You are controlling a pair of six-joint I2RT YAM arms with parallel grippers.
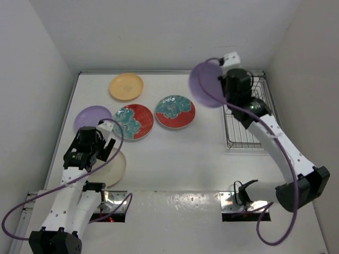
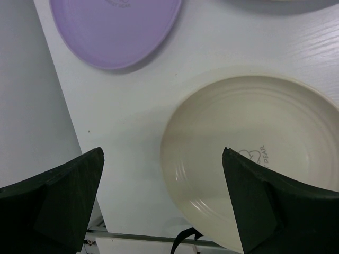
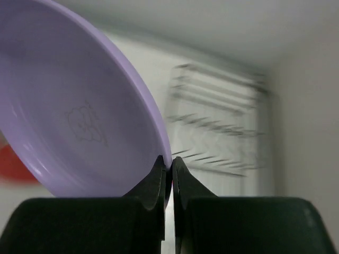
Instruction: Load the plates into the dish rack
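Pinching only the rim of the lavender plate (image 3: pixel 79 121), the right gripper (image 3: pixel 172 165) might let it slip before the dish rack (image 1: pixel 244 132); left gripper (image 2: pixel 163 154) hangs wide open.

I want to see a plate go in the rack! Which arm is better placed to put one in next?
Right. The right gripper is shut on a lavender plate, lifted beside the rack. The left gripper is open over the cream plate.
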